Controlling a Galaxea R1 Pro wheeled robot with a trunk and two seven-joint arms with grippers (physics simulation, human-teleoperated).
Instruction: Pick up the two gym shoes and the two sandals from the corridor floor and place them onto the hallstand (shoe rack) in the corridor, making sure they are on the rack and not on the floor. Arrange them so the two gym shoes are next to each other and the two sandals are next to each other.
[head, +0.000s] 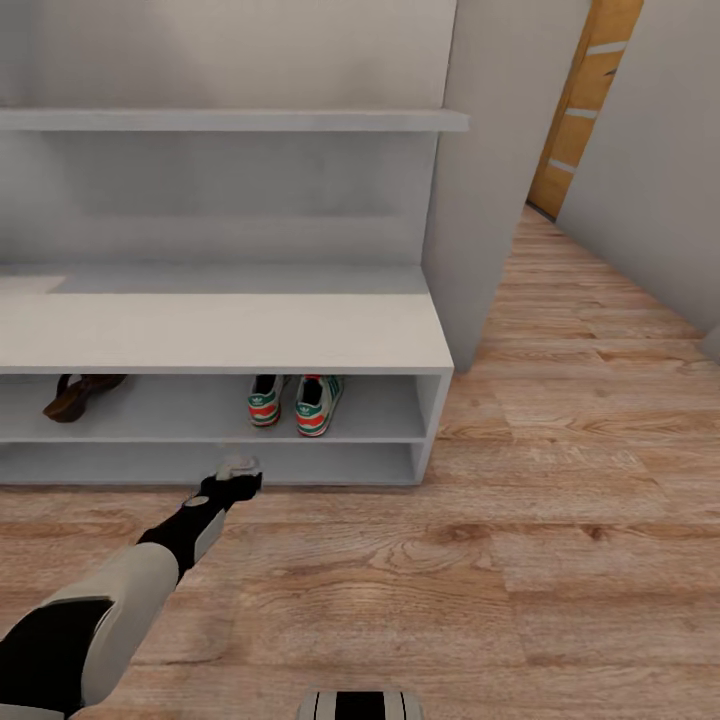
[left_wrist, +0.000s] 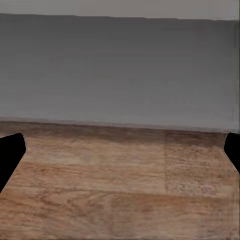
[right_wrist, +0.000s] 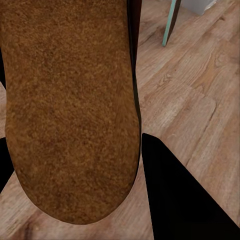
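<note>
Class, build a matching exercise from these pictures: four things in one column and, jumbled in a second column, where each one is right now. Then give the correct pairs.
Things
1. gym shoes
2. sandal on the rack
3. second sandal
4. left gripper

Places
A. in the right gripper
B. low over the floor, in front of the hallstand
C. upper open shelf, right part, side by side
D. upper open shelf, left part

Pairs: 1-C, 2-D, 3-A, 4-B
</note>
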